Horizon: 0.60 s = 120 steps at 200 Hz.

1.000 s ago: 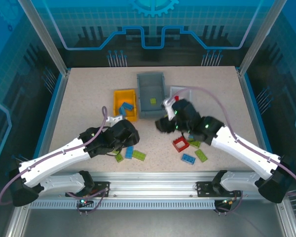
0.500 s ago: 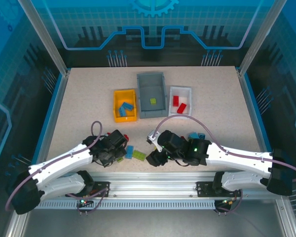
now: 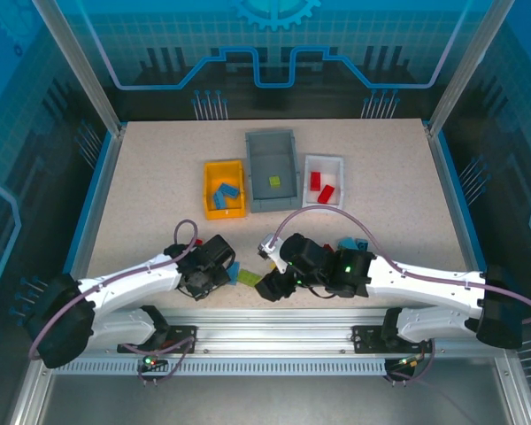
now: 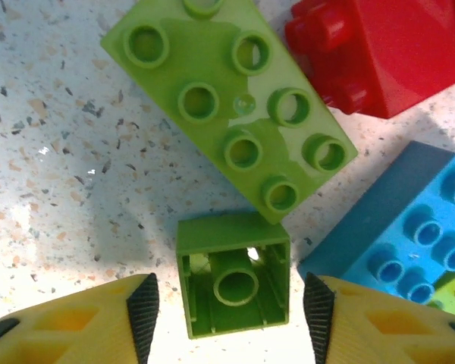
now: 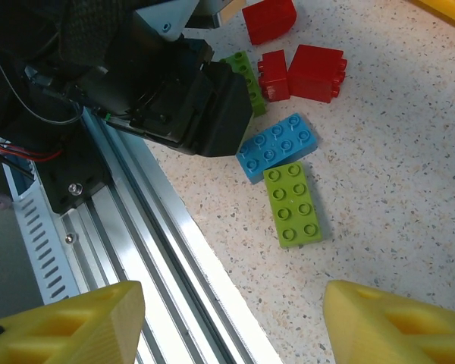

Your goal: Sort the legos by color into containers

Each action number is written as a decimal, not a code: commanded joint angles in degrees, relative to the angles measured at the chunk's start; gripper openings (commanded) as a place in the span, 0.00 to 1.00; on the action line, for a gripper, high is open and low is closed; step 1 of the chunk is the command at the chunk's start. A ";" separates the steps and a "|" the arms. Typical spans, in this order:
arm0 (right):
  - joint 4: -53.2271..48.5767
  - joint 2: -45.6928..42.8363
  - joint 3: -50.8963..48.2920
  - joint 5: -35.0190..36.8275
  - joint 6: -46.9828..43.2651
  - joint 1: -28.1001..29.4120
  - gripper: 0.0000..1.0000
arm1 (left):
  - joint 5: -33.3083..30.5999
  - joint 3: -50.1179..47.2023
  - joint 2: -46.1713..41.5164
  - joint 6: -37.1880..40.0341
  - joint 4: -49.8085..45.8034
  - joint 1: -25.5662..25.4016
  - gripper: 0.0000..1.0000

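Observation:
A small lime green lego (image 4: pixel 233 284) lies hollow side up on the table, between the open fingers of my left gripper (image 4: pixel 231 311), whose pads (image 4: pixel 142 307) stand apart from it. Beside it lie a long green lego (image 4: pixel 227 106), a red lego (image 4: pixel 379 53) and a blue lego (image 4: pixel 409 243). My left gripper (image 3: pixel 208 270) sits low over this cluster. My right gripper (image 3: pixel 270 285) hovers open near the table's front edge, over a green lego (image 5: pixel 293 203) and a blue lego (image 5: pixel 277 146). The yellow bin (image 3: pixel 209 199), grey bin (image 3: pixel 273 146) and white bin (image 3: pixel 340 168) stand mid-table.
The yellow bin holds blue legos, the grey bin a green one, the white bin two red ones. More red legos (image 5: pixel 312 72) lie past the left gripper's black body (image 5: pixel 174 91). A blue lego (image 3: pixel 354 243) shows behind the right arm. The aluminium rail (image 5: pixel 159 250) runs under my right gripper.
My right arm came back from the white bin to the front edge and edged left. My left gripper lowered over the brick cluster and shifted toward the front edge.

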 commanded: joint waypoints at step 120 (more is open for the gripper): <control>15.13 -21.04 -7.39 20.72 7.55 -9.54 0.65 | -5.75 36.19 11.82 23.71 -9.06 -0.36 0.29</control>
